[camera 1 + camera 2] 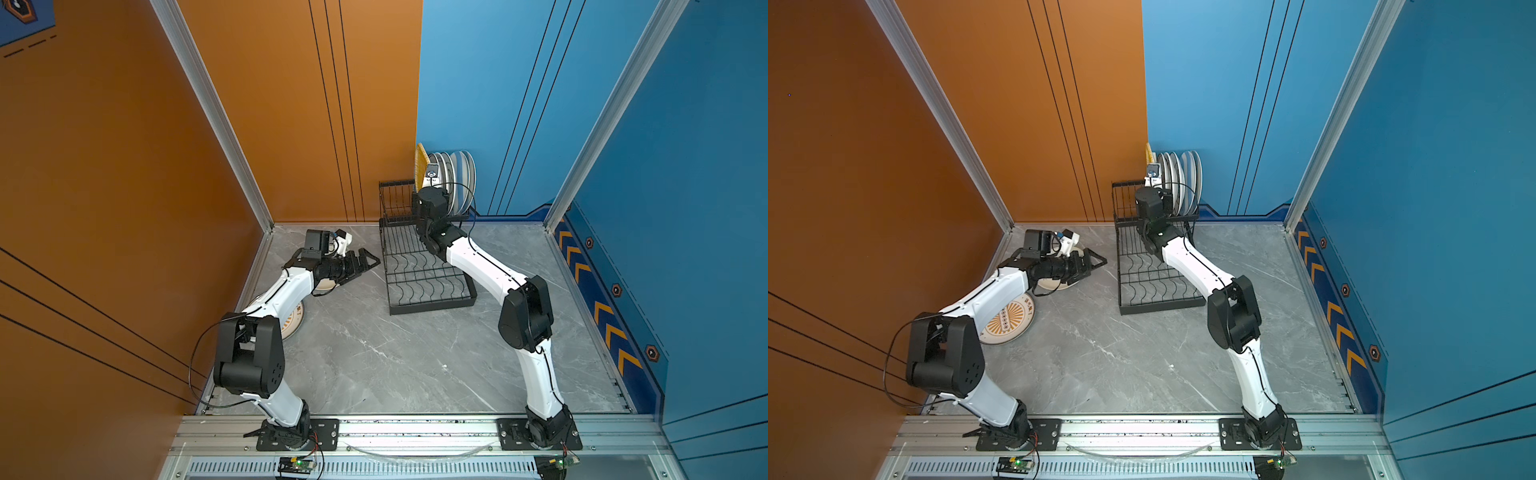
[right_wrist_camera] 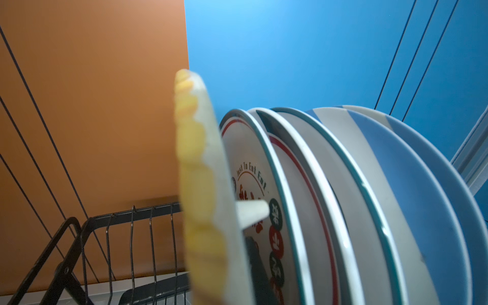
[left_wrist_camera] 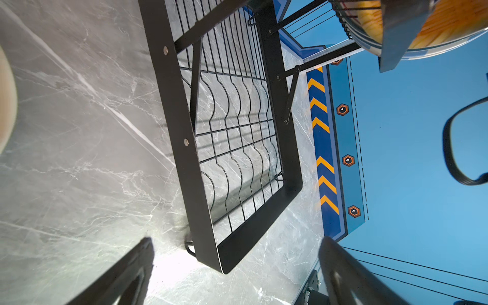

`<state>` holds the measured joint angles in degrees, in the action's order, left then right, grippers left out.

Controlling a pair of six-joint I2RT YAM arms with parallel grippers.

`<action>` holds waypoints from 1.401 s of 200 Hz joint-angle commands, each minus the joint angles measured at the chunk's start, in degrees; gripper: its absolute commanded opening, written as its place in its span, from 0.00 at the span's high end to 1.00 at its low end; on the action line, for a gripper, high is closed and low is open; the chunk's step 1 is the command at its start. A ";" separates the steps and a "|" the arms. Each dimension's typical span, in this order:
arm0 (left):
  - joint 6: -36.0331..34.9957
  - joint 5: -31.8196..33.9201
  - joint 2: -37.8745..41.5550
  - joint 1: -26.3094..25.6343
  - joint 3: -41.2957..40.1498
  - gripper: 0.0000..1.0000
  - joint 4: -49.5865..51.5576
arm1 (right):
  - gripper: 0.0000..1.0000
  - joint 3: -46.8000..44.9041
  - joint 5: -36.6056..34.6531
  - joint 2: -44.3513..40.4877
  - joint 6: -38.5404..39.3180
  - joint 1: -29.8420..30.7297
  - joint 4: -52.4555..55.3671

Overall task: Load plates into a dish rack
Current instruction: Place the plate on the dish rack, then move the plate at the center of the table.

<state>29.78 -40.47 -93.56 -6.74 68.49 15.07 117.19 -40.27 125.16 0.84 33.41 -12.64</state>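
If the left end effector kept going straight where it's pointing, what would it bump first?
Most likely the rack: the open left end effector points at the side rail of its low tier. Height is hard to judge, so it might skim over.

A black wire dish rack point(image 1: 1158, 308) was set on the grey marbled desk point(image 1: 1121, 365), close to the back wall. In its raised rear tier a yellow tray point(image 1: 1148, 151) and a row of round plates point(image 1: 1183, 183) were stood on edge, the tray at the end nearer the orange wall. The right arm point(image 1: 1196, 262) was stretched over the lower tier up to that tray; the right jaws were hidden behind the wrist. The left jaws were held wide apart, low over a cream plate point(image 1: 1054, 286). A sunburst-printed plate point(image 1: 1011, 322) was laid flat on the desk, partly covered by the left arm point(image 1: 992, 291).
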 commanded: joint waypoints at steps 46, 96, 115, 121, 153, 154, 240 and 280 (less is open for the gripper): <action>-0.25 1.31 1.69 -0.20 -0.89 0.02 0.02 | 0.70 0.25 0.54 -3.29 -0.84 -0.05 -2.17; -0.10 1.72 2.39 -0.53 -0.98 0.02 -0.12 | 0.60 -3.07 0.80 -8.16 -0.68 0.73 -2.12; -0.14 2.23 2.76 -0.61 -1.16 0.02 -0.15 | 0.57 -4.91 0.87 -10.41 -0.75 1.07 -2.12; -0.11 2.45 2.85 -0.64 -1.25 0.02 -0.08 | 0.56 -5.38 0.92 -11.09 -0.82 1.17 -1.79; -0.23 3.76 3.50 -0.55 -1.43 0.02 -0.08 | 0.50 -9.24 2.17 -15.53 -3.19 1.53 0.34; -0.15 3.79 3.53 -0.51 -1.43 0.02 -0.10 | 0.50 -9.38 2.19 -15.63 -3.29 1.51 0.38; -4.92 13.45 2.14 2.66 2.80 0.02 7.71 | 0.35 -25.55 6.72 -31.01 -12.53 3.69 10.75; -9.70 17.55 -5.40 6.04 12.51 0.00 13.73 | 0.28 -33.93 9.92 -38.75 -17.93 4.02 17.75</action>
<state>24.73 -27.38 -94.59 -2.55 75.09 23.57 87.02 -33.15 91.31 -11.75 37.41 -1.78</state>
